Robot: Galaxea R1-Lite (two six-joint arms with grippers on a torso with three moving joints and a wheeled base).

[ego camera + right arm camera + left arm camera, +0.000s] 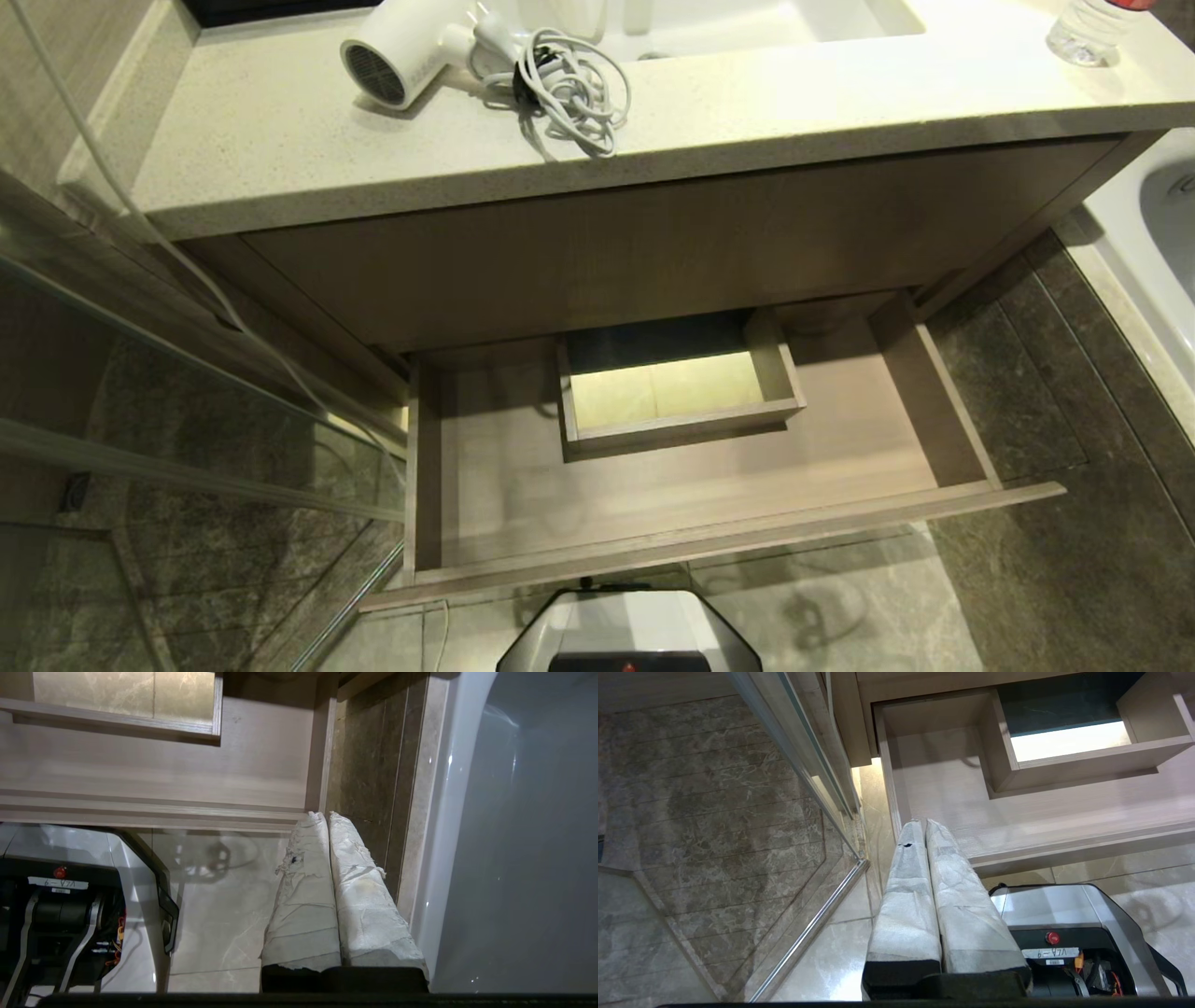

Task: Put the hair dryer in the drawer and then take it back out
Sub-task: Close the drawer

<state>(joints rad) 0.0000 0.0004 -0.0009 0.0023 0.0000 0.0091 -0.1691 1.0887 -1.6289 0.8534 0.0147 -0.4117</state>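
Your hair dryer [403, 58] lies on the countertop [280, 149], well above the drawer [672, 504], grille facing outward and its cord [569, 89] heaped just beside it. The drawer stands pulled out with nothing in it (only the boxed cut-out [677, 392] at its back). Both the left gripper [923, 826] and right gripper [324, 817] hang low beside the drawer, fingers pressed together, holding nothing. Grasp the barrel and mind the trailing cord.

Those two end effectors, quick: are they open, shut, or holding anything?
Left end effector: shut, holding nothing.
Right end effector: shut, holding nothing.
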